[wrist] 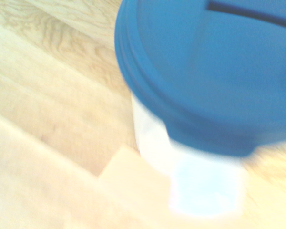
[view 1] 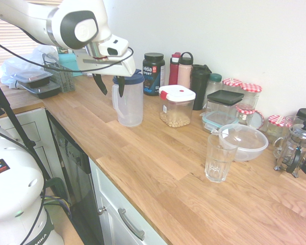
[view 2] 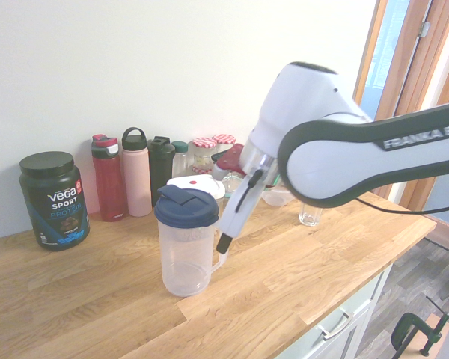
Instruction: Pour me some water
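A clear plastic pitcher [view 1: 128,102] with a dark blue lid stands upright on the wooden counter [view 1: 158,153]; it also shows in the second exterior view as the pitcher [view 2: 184,247]. My gripper [view 1: 110,86] hangs at the pitcher's handle side with its two dark fingers apart, one on each side of the handle and level with the lid. It is open and holds nothing. An empty drinking glass [view 1: 218,158] stands farther along the counter, near the clear bowl. In the wrist view the blue lid [wrist: 205,71] is blurred and fills the upper right of the picture.
Behind the pitcher stand a black protein tub [view 1: 153,73], several bottles [view 1: 183,69], a lidded food box [view 1: 176,106], jars and a clear bowl [view 1: 245,142]. A French press [view 1: 295,148] is at the far right. Trays [view 1: 38,81] sit at the left end.
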`<control>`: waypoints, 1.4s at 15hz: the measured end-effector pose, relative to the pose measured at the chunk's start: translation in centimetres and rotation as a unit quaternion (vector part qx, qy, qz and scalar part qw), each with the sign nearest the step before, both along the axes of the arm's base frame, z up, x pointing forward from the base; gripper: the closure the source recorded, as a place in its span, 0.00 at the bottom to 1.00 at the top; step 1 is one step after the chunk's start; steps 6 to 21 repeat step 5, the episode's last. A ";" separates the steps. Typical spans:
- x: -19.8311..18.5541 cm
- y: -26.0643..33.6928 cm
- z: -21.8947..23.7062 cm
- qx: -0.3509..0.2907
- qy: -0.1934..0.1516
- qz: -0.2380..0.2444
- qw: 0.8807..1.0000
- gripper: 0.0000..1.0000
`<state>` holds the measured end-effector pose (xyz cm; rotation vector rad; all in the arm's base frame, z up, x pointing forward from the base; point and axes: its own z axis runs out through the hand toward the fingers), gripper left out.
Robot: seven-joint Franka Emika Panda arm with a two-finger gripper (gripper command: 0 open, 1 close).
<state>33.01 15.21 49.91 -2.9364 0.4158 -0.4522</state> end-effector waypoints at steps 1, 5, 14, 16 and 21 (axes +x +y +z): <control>-1.1 -1.4 1.2 0.002 0.004 0.000 1.000 0.00; -2.5 -13.0 2.5 0.000 0.031 -0.084 0.996 0.00; -2.5 -13.0 2.5 0.000 0.031 -0.084 0.996 0.00; -2.5 -13.0 2.5 0.000 0.031 -0.084 0.996 0.00; -2.5 -13.0 2.5 0.000 0.031 -0.084 0.996 0.00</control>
